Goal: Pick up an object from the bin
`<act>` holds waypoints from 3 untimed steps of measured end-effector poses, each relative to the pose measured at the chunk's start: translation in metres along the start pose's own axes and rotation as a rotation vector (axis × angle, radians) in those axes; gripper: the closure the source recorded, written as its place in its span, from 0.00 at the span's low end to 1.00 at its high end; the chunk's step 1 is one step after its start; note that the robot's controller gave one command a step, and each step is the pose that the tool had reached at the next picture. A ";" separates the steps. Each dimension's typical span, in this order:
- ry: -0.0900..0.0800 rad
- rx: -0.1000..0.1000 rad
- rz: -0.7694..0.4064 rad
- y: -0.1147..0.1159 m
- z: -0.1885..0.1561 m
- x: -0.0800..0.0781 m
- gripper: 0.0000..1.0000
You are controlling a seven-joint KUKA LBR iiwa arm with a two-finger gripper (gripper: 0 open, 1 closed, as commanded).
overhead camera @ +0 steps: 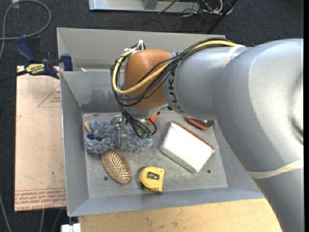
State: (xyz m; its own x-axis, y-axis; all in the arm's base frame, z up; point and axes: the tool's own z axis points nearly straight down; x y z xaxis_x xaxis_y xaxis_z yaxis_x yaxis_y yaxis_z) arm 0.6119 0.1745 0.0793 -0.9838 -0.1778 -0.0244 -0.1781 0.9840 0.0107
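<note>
— Among the loose things: yellow tape measure nearest; wooden hairbrush; white block; further back, a blue-grey shaggy cloth.
— And the gripper?
— Low at that cloth; open or closed, I cannot tell; nothing looks lifted; the pick remains.
</note>
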 end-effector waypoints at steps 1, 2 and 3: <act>0.003 0.000 0.000 0.000 -0.013 0.001 1.00; 0.001 0.000 0.000 0.000 -0.031 0.000 1.00; -0.002 0.000 0.000 0.001 -0.045 -0.001 1.00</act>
